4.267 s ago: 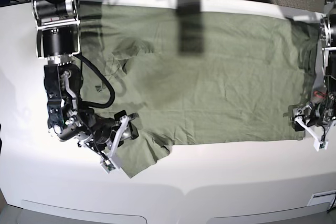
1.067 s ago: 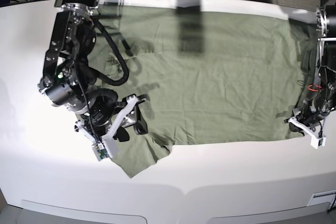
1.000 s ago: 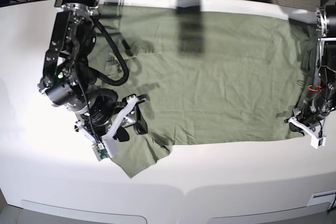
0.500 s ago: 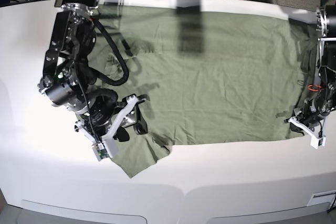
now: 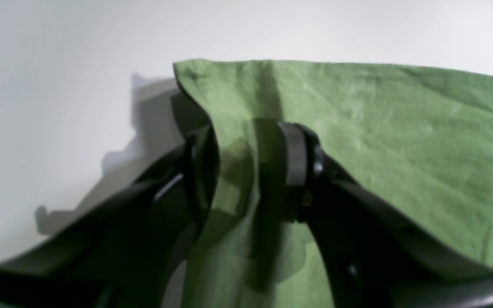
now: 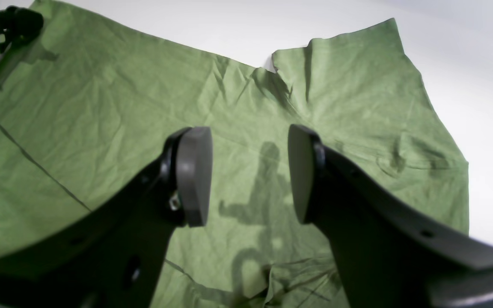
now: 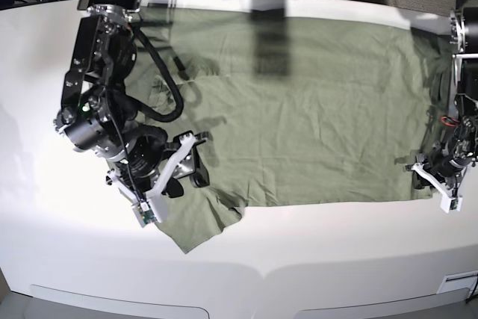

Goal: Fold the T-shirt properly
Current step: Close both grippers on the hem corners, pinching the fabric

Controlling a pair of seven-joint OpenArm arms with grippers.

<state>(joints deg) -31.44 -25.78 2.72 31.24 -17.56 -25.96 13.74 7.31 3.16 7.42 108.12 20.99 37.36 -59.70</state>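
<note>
1 green T-shirt (image 7: 299, 110) lies on 1 white table (image 7: 314, 252). 2 robot arms stand over it, carrying 2 grippers: the right gripper (image 7: 183, 177) and the left gripper (image 7: 433, 181) at the T-shirt's opposite ends.

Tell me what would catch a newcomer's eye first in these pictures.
A big wrinkled green T-shirt spread flat across most of the white table. The right gripper hangs open above the near sleeve, while at the hem's near corner a ridge of cloth stands between the left gripper and its parted fingers.
</note>
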